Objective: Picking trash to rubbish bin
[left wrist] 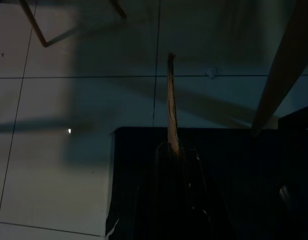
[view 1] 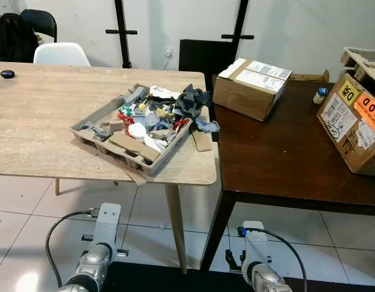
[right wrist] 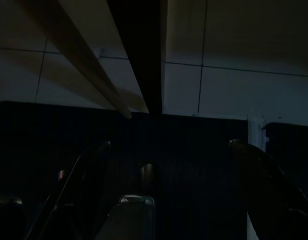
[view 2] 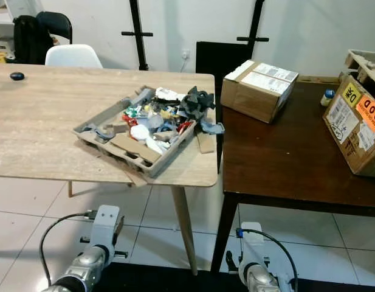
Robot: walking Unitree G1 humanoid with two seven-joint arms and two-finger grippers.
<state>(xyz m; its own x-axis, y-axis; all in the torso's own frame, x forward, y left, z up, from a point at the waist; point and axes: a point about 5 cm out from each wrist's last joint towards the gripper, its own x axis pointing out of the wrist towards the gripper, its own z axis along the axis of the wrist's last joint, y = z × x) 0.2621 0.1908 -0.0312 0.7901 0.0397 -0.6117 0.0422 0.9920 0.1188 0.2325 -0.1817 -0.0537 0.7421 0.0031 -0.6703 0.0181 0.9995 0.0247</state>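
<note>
Arms low under the table point(view 1: 29, 121), left hand point(left wrist: 176, 150) pinching cardboard strip point(left wrist: 171, 100).

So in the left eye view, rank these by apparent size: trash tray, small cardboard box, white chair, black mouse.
1. trash tray
2. small cardboard box
3. white chair, partly hidden by the table
4. black mouse

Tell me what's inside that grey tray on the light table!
The grey tray is heaped with trash: brown cardboard pieces, white crumpled bits, colourful wrappers and dark crumpled plastic at its far end. The heap hides whatever lies underneath and the tray's bottom.
</note>
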